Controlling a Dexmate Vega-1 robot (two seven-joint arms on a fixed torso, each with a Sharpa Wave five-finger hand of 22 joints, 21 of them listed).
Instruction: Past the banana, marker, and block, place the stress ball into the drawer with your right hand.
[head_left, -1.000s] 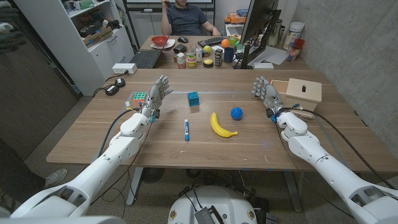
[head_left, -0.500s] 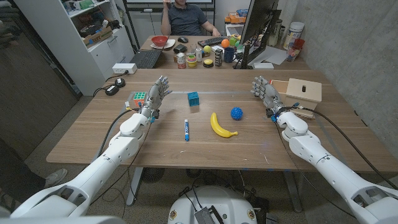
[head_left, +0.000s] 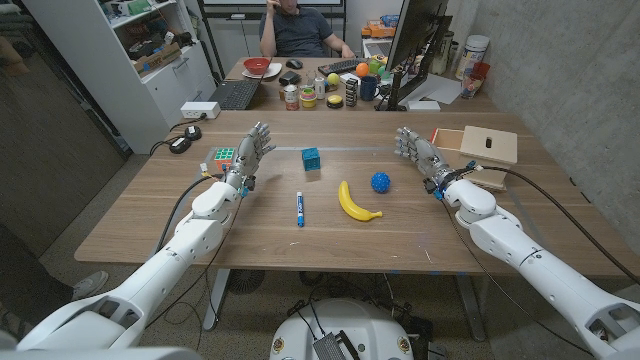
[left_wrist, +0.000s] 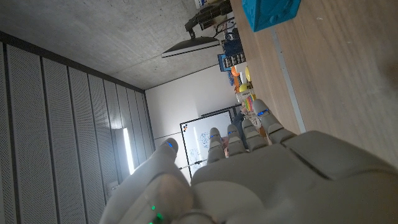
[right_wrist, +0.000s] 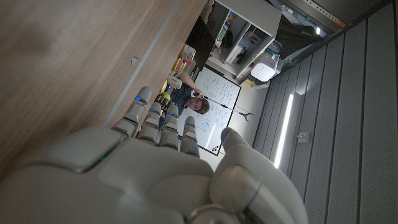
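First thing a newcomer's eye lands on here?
Probably the yellow banana at mid-table, with the blue stress ball just to its right. Then the two white hands, left hand and right hand, raised open on either side, holding nothing.

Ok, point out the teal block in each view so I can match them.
Head view: teal block mid-table, just beyond the marker.
Left wrist view: the block lies on the wood past the left hand.
Right wrist view: not in it.
Shared landmark: the wooden table.
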